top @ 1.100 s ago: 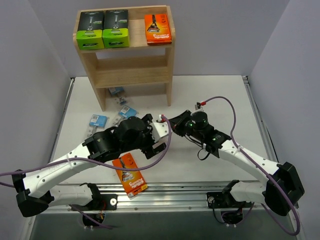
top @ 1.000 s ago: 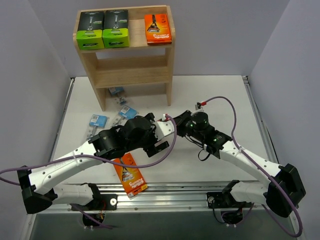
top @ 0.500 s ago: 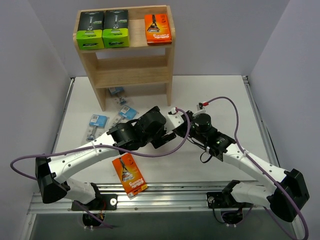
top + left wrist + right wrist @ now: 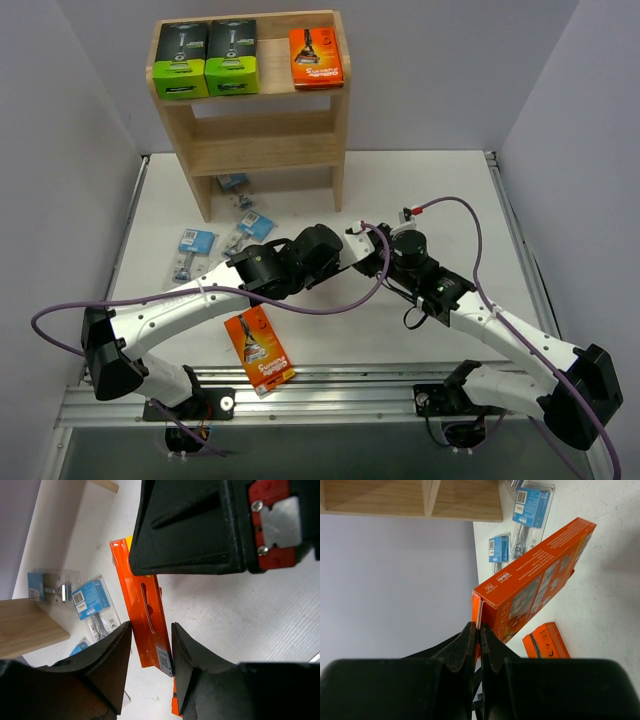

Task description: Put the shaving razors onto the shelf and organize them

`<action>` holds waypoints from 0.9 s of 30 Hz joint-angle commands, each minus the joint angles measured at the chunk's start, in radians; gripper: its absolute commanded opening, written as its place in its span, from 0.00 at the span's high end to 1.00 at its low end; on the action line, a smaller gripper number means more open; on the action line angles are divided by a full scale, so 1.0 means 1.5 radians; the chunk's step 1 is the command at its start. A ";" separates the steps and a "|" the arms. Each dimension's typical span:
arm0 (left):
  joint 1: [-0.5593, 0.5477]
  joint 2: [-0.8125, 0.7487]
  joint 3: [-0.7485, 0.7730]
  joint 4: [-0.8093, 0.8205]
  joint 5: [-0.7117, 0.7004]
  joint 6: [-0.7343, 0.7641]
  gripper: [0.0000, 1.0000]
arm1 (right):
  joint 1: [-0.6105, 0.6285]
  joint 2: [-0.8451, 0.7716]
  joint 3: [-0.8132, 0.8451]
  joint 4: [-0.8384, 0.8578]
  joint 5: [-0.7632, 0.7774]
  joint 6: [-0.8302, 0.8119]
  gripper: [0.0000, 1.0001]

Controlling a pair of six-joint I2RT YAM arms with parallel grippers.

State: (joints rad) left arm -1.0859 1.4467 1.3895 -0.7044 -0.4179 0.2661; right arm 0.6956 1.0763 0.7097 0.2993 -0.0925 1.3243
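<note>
An orange razor box (image 4: 535, 575) hangs tilted above the table, and my right gripper (image 4: 479, 632) is shut on the thin flap at its end. My left gripper (image 4: 151, 630) has its two fingers pressed against both faces of the same box (image 4: 145, 605). In the top view both grippers meet at mid-table (image 4: 372, 258), and the arms hide the box. The wooden shelf (image 4: 250, 140) stands at the back. Its top tier holds two black-and-green boxes (image 4: 181, 62) (image 4: 231, 58) and an orange box (image 4: 315, 57).
Another orange box (image 4: 259, 350) lies flat near the front edge by the left arm. Three blue-card blister packs (image 4: 195, 243) (image 4: 255, 225) (image 4: 235, 183) lie on the table in front of the shelf's foot. Grey walls close in both sides.
My left arm has swung right to meet the right gripper, and its jaws have narrowed from wide open onto the orange box. The right gripper has shifted slightly right, still shut on the flap.
</note>
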 commanded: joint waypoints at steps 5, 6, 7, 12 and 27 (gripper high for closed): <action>0.003 0.014 0.045 -0.012 -0.018 0.007 0.59 | 0.005 -0.034 -0.003 0.014 0.001 0.001 1.00; 0.003 0.015 0.046 -0.012 -0.018 0.007 0.61 | 0.005 -0.037 -0.003 0.013 0.000 0.002 1.00; 0.003 0.016 0.046 -0.013 -0.019 0.007 0.62 | 0.005 -0.039 -0.003 0.012 0.000 0.001 1.00; 0.004 0.026 0.050 -0.028 -0.023 0.013 0.82 | 0.005 -0.047 -0.005 0.007 0.001 0.002 1.00; 0.004 -0.036 0.007 -0.002 -0.034 0.085 0.98 | -0.019 -0.082 -0.023 -0.011 -0.001 0.005 0.65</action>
State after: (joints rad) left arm -1.0847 1.4773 1.4078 -0.7395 -0.4324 0.3336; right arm 0.6846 0.9882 0.6804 0.2687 -0.0875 1.3369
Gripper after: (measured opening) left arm 0.330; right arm 0.326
